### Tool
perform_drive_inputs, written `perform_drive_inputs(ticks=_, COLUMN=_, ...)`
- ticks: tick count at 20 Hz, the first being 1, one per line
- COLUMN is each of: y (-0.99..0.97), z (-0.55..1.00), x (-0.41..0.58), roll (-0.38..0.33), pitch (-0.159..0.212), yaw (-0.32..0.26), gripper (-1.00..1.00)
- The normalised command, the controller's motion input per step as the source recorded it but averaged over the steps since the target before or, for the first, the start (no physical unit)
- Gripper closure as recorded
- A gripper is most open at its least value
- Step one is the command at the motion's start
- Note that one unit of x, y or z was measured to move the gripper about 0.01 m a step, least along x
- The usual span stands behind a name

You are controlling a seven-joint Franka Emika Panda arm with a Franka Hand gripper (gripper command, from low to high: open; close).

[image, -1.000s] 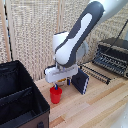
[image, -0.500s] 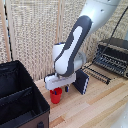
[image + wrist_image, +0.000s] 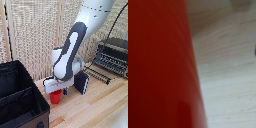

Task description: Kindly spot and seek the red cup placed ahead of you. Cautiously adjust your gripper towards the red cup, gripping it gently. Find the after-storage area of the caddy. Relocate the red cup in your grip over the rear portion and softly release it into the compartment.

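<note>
The red cup (image 3: 56, 97) stands upright on the wooden table, just off the caddy's (image 3: 20, 102) corner on the exterior view's right. My gripper (image 3: 56, 93) sits straight over the cup, its white block resting at the cup's rim. One dark fingertip (image 3: 65, 91) shows beside the cup; the other is hidden. In the wrist view the red cup (image 3: 160, 65) fills half the picture at very close range, with no finger showing, but the jaws are open, not closed on it. The caddy is black, open-topped, with a centre divider.
A dark blue flat case (image 3: 82, 82) stands propped just behind the gripper on the exterior view's right. A black electronic unit (image 3: 112, 56) with cables sits further right. A woven screen (image 3: 35, 35) backs the table (image 3: 95, 107).
The arm has moved downward. The gripper has stayed over the red cup, and the cup has not moved.
</note>
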Motion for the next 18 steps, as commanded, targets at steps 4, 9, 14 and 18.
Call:
perform_drive_inputs(ticks=4, y=0.0, z=0.09, x=0.007, roll=0.0, pitch=-0.054, yaw=-0.023, gripper=1.0)
perform_drive_inputs(ticks=9, y=0.03, z=0.26, x=0.0, roll=0.029, pitch=-0.02, yaw=-0.075, gripper=1.0)
perform_drive_inputs(ticks=14, y=0.03, z=0.37, x=0.0, roll=0.1, pitch=0.017, yaw=-0.115, gripper=1.0)
perform_drive_inputs(ticks=18, y=0.02, z=0.63, x=0.051, roll=0.132, pitch=0.083, yaw=-0.083, gripper=1.0)
